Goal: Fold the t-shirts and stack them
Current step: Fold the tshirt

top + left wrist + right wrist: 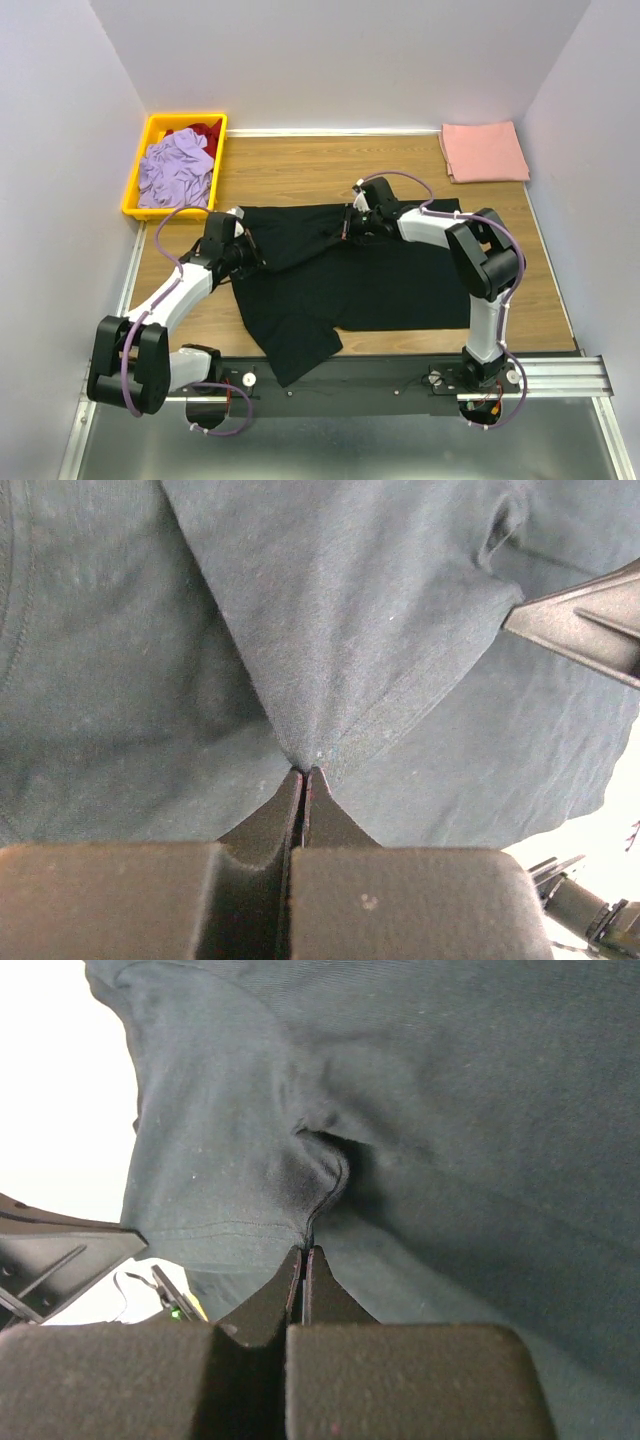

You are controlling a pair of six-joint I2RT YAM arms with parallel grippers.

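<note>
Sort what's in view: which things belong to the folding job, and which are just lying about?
Job: black t-shirt, pinched by the shut left gripper and right gripper; folded salmon-pink t-shirt at the far right corner.
Lying about: yellow bin, with a lavender garment and a red garment inside, untouched.

black t-shirt (330, 610) cropped, red garment (206, 130) mostly buried

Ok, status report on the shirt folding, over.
Left gripper and right gripper both shut on the black t-shirt. Salmon-pink t-shirt folded, far right corner. Yellow bin far left, not in the way.
</note>
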